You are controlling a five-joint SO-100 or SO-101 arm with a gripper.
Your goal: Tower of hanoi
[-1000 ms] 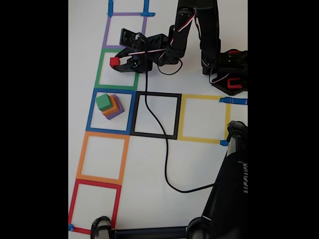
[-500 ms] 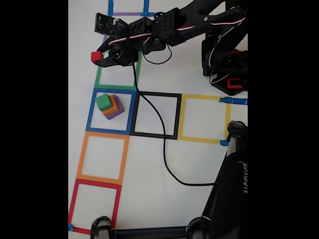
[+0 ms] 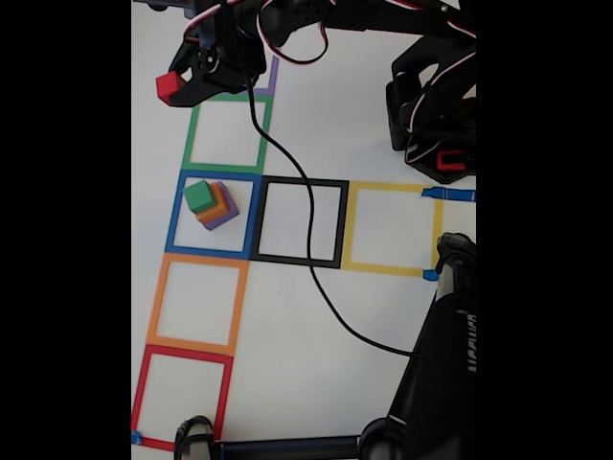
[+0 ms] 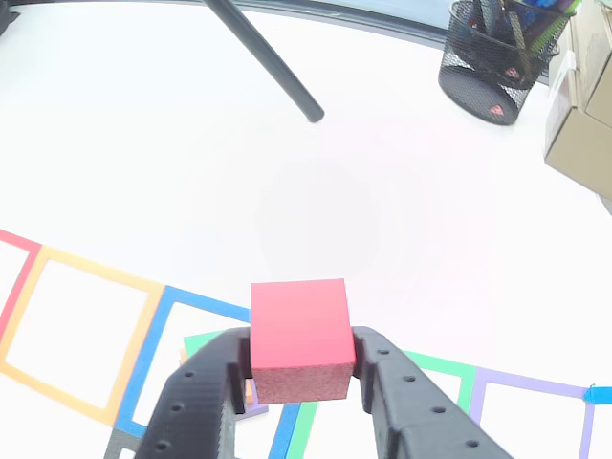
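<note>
In the fixed view my gripper (image 3: 172, 88) hangs above the top left of the mat, over the upper edge of the green tape square, shut on the small red cube (image 3: 169, 86). The other view shows the red cube (image 4: 299, 335) pinched between the two black fingers (image 4: 206, 392), held clear of the table. The rest of the tower stands in the blue tape square: a green cube (image 3: 199, 196) on an orange cube (image 3: 218, 203) on a purple cube (image 3: 226, 216). Part of the green cube (image 4: 212, 342) peeks out behind the left finger in the other view.
A row of coloured tape squares runs down the left, with a black square (image 3: 300, 222) and a yellow one (image 3: 391, 228) to the right. The arm's black cable (image 3: 311, 268) trails across the mat. The arm base (image 3: 436, 115) stands top right. A mesh pen holder (image 4: 497, 57) and boxes stand far off.
The gripper has carried the red cube up and to the left in the fixed view, from over the green square to above its top left corner. The stack has not moved.
</note>
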